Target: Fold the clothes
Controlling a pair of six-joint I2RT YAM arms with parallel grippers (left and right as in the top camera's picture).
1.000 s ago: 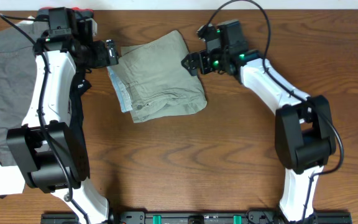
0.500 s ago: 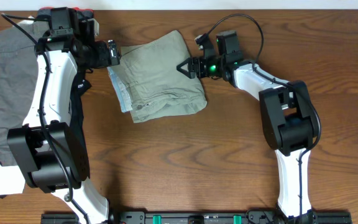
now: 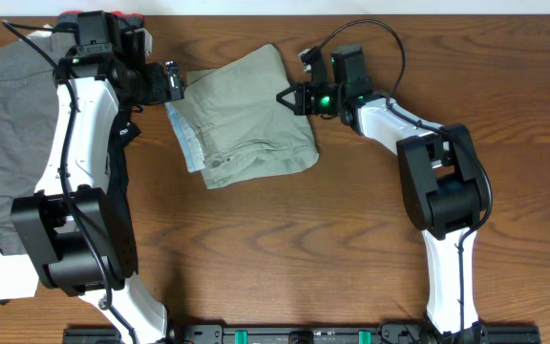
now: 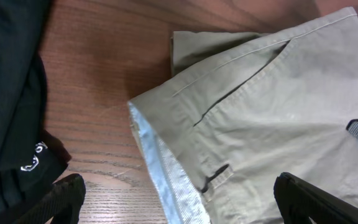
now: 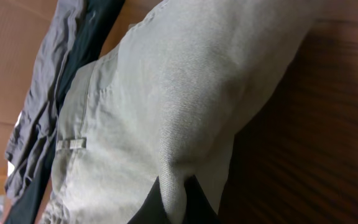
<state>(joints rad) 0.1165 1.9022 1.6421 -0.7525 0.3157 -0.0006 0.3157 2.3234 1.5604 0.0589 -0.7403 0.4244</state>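
Note:
The khaki shorts (image 3: 246,119) lie folded in a rough square at the table's middle back, the pale waistband lining showing along their left edge. My right gripper (image 3: 289,98) is at their right edge, shut on a pinched ridge of the khaki cloth (image 5: 174,186). At the shorts' upper left corner my left gripper (image 3: 172,81) stands open. In the left wrist view its fingertips (image 4: 64,199) straddle the waistband edge and a belt loop (image 4: 215,177) of the shorts (image 4: 278,118), and nothing is held between them.
Darker grey shorts (image 3: 12,105) lie spread at the far left. A black garment (image 3: 120,162) lies beside them under the left arm, also seen as a black garment (image 4: 8,93) in the left wrist view. Bare wood lies in front of the shorts.
My right gripper moved left to the shorts' right edge and closed from open onto a fold of the cloth. The left arm and gripper stayed still.

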